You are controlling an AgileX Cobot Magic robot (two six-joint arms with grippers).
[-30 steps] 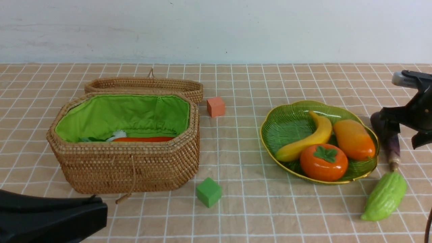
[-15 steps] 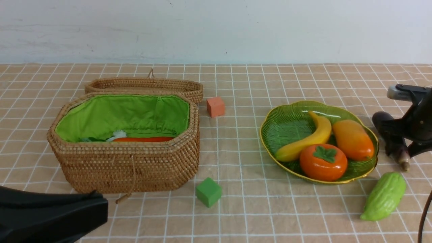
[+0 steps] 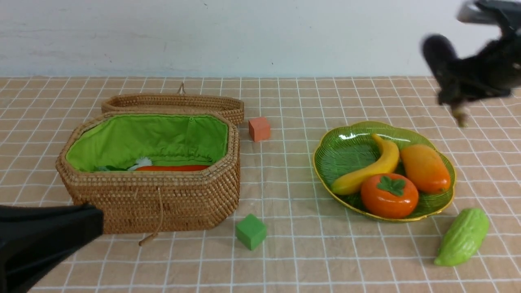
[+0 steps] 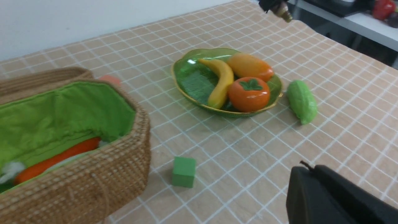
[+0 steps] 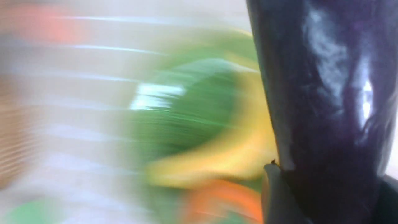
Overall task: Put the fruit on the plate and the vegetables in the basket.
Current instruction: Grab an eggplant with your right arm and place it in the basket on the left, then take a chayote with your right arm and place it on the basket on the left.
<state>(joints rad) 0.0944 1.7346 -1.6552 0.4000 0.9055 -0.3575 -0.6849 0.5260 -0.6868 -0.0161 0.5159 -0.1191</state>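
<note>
Count the fruit stage as complete: find banana (image 3: 366, 171), leaf-capped orange fruit (image 3: 390, 195) and mango (image 3: 425, 168) all seated on the green ribbed plate (image 3: 346, 148).

Rate the vegetable stage as about half done. Locate the carrot (image 3: 173, 167) and a white tuft, probably the radish (image 3: 142, 162), inside the wicker basket (image 3: 150, 199).

Note the eggplant (image 3: 433, 49) clamped in the right gripper (image 3: 468, 81), high above the table, behind and right of the plate, well apart from the basket.

Read the left gripper (image 3: 81, 228) as closed and empty, high beside the basket.

Remaining: deliver the eggplant, then fetch the bumpy gourd (image 3: 464, 236) lying near the plate.
</note>
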